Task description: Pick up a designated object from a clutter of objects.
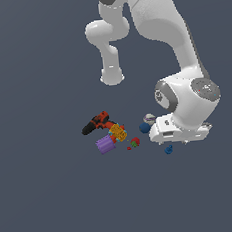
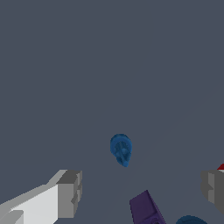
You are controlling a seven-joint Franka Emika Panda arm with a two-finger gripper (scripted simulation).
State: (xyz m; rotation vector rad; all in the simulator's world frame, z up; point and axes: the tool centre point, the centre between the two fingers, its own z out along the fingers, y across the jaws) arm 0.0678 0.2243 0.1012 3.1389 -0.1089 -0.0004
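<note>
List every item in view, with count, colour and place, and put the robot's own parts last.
Power drill: 1, red and black, far end of the cluster on the exterior view's left.
Ribbed cylinder: 1, purple, just below the drill.
Orange-yellow piece: 1, between drill and strawberry.
Strawberry: 1, red, middle of the cluster.
Blue ball: 1, dark blue, beside the gripper.
Baseball: 1, white, partly hidden behind the arm.
Knobby piece: 1, bright blue, apart from the cluster, ahead of the fingers.
Purple lump: 1, dark purple, near the gripper.
Arm: 1, white.
Gripper: 1, white and grey, open.

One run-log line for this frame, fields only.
phase: approach | gripper: open, empty | target: small blue knobby piece on floor, apart from clutter | contact: none
</note>
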